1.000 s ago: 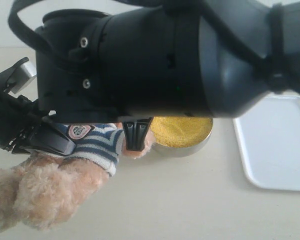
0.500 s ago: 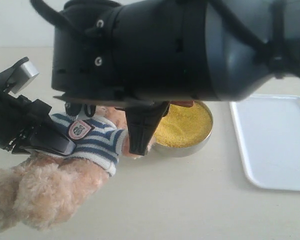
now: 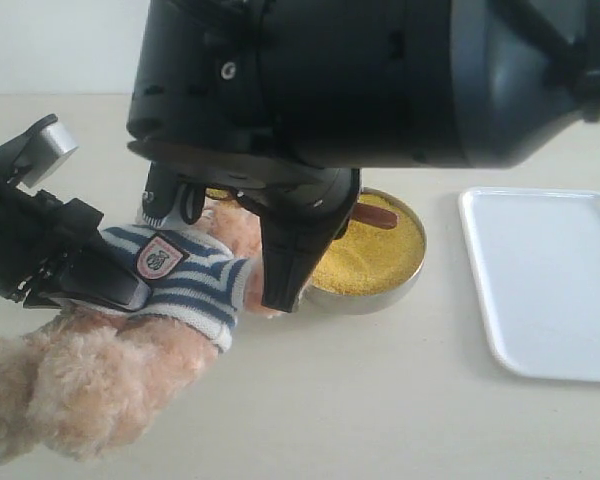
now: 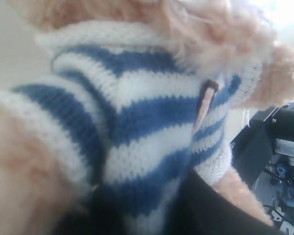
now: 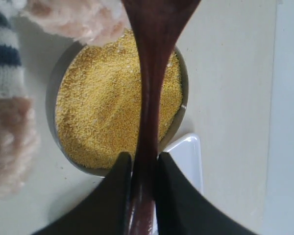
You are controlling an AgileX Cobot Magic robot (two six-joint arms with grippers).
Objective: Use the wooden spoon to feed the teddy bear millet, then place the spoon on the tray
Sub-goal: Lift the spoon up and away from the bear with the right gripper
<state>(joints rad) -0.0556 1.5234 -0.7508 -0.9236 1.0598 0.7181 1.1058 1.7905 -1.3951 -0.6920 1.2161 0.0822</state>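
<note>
The right pincer (image 5: 143,160) is clamped on the slim handle of the wooden spoon (image 5: 154,73). The spoon hangs over the millet (image 5: 98,112), which fills the metal bowl (image 3: 365,298), and its widening end points toward the bowl's bear side. The teddy bear (image 3: 130,340) is held up above the worktop (image 3: 380,400) just beside the bowl, with fur overlapping the rim. The left pincer (image 3: 120,285) grips the bear's striped torso. The tray (image 3: 555,280) rests near the bowl, on the side opposite the bear.
</note>
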